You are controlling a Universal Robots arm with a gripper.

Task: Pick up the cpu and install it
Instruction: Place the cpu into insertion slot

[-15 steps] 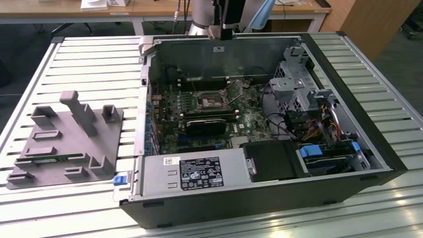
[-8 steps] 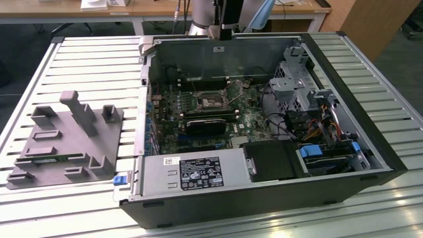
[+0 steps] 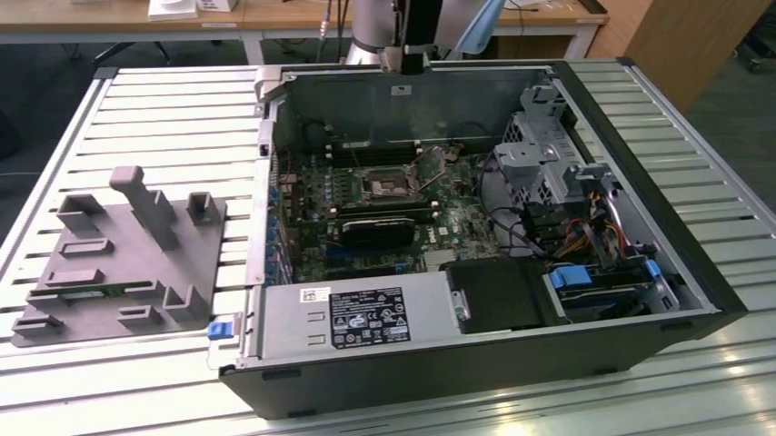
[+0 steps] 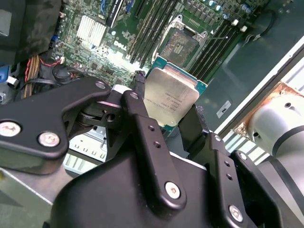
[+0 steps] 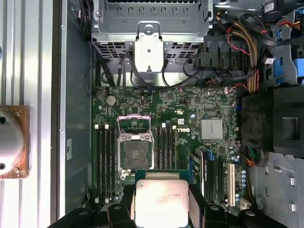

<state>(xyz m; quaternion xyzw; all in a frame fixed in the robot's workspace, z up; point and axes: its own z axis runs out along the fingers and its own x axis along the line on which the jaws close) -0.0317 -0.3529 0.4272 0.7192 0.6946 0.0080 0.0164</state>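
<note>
Two black fingers [image 4: 144, 128] of the gripper [image 4: 168, 114] were clenched on opposite edges of the cpu [image 4: 172, 95], which I saw held with its metal top toward the wrist cameras, clear above the motherboard [image 5: 190, 109] inside the open computer case [image 3: 485, 381]. The socket [image 5: 134, 153] lay bare with its retention frame [image 5: 134, 121] hinged open. Rows of memory slots [image 5: 105, 156] crowded both sides of it, and a drive cage [image 5: 149, 28] with cable bundles [image 5: 237, 42] stood beyond.
</note>
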